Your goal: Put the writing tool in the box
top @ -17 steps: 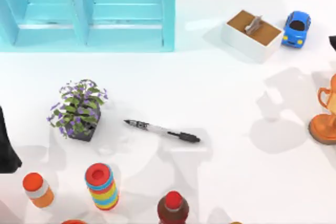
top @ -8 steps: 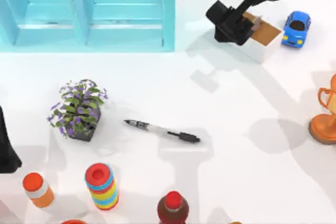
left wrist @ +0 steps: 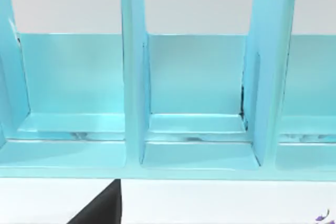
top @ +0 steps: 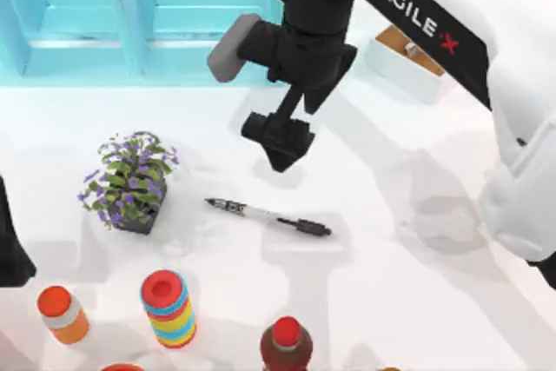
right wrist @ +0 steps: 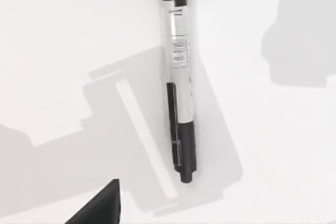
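Right gripper [top: 280,147], moved from the box [top: 408,62] at upper right to centre frame, hangs above the pen [top: 268,216]; finger state cannot be told.

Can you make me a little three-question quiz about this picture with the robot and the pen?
1. True or false: the marker pen is already inside the box.
2. Which arm's gripper hangs above the table near the pen? A) the left gripper B) the right gripper
3. Fill in: just to the left of the pen in the top view stands a potted ____ with purple flowers.

Key: 1. False, it lies flat on the table, apart from the box. 2. B; the left arm sits parked at the table's left edge. 3. plant.
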